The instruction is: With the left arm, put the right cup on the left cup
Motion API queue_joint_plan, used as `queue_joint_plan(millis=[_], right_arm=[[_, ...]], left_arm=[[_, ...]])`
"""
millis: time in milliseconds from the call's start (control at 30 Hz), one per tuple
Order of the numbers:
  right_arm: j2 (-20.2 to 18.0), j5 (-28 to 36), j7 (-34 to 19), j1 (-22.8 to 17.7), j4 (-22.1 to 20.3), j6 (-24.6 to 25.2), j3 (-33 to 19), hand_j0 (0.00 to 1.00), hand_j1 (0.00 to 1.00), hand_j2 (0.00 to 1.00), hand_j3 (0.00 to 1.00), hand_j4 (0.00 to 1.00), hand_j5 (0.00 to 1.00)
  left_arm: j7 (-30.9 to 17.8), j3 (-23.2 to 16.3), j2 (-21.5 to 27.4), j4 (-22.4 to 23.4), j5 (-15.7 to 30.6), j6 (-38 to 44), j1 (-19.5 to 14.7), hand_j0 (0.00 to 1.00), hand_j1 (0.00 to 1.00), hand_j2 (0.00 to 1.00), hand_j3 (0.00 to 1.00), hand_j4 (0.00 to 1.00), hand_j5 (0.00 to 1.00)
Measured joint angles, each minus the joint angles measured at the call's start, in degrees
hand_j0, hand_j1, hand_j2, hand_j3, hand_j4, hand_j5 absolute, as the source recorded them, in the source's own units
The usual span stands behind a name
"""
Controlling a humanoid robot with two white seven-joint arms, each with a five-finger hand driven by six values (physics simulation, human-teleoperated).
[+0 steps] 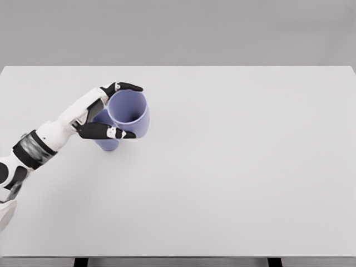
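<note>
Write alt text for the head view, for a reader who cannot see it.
The left robot hand grips a blue cup at the left of a white table, holding it upright above and just right of a second blue cup that is mostly hidden behind it. The right arm is out of view.

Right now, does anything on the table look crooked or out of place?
No. The upper cup in the left robot hand is upright in the air, not yet over the lower cup. Nothing looks spilled or damaged.
</note>
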State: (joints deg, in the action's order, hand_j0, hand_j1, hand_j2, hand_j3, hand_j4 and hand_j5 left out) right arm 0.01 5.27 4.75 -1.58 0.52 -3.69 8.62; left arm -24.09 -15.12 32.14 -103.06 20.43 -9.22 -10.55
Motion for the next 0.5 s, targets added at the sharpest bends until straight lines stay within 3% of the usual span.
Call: queue_joint_plan(millis=[500], right_arm=[[0.0,0.0,0.0,0.0,0.0,0.0,0.0,1.0,1.0,1.0,1.0,1.0,1.0]], left_arm=[[-0.08,2.68,2.77,-0.01,2.32,-0.03,-0.09,0.75,0.75,0.75,0.75,0.75,0.75]])
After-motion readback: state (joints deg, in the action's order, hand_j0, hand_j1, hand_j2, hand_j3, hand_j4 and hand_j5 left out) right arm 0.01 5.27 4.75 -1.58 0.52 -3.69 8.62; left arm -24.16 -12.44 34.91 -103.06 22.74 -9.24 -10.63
